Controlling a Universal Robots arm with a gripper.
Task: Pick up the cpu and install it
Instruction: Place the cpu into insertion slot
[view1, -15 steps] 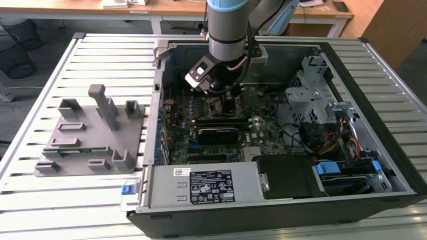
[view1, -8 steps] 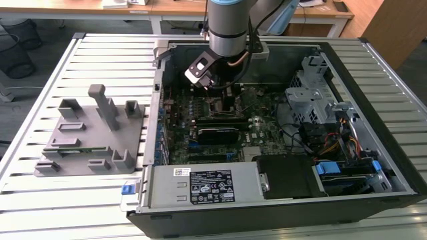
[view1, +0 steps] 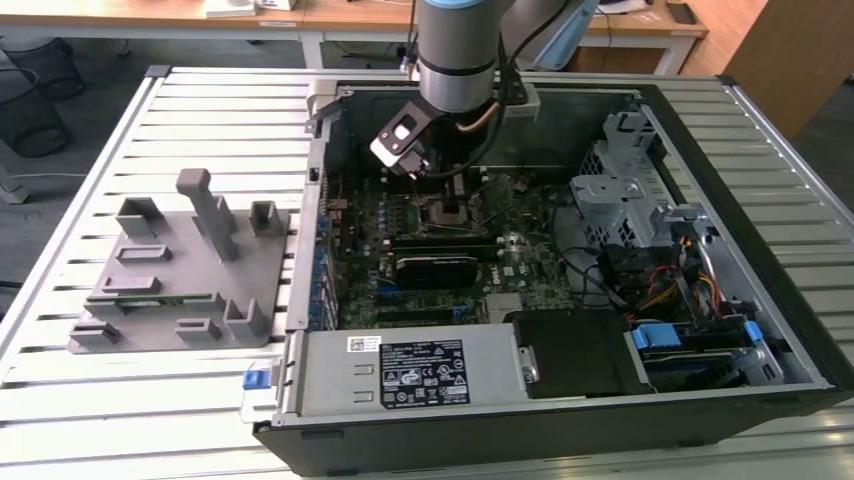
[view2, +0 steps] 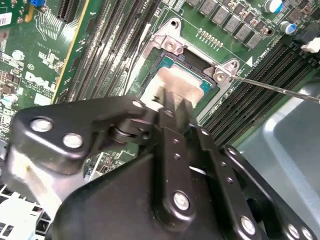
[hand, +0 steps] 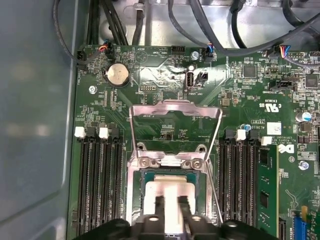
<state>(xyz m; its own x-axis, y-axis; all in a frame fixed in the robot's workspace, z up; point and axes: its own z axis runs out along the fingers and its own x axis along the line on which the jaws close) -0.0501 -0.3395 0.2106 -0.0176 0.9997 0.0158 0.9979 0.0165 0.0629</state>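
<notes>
The cpu, a silver-topped square with a thin green edge, lies flat in the motherboard socket in both wrist views; its top shows beyond the black fingers. My gripper hangs straight over it, the two fingertips a narrow gap apart with the silver top showing between them. I cannot tell whether the tips touch the chip. In the exterior view the gripper reaches down into the open computer case near its back middle. The socket's metal retention frame is swung open.
A thin lever wire stands beside the socket. Memory slots flank it on both sides. A grey plastic fixture with upright posts sits on the slatted table at the exterior view's left. The power supply and a drive cage crowd the case.
</notes>
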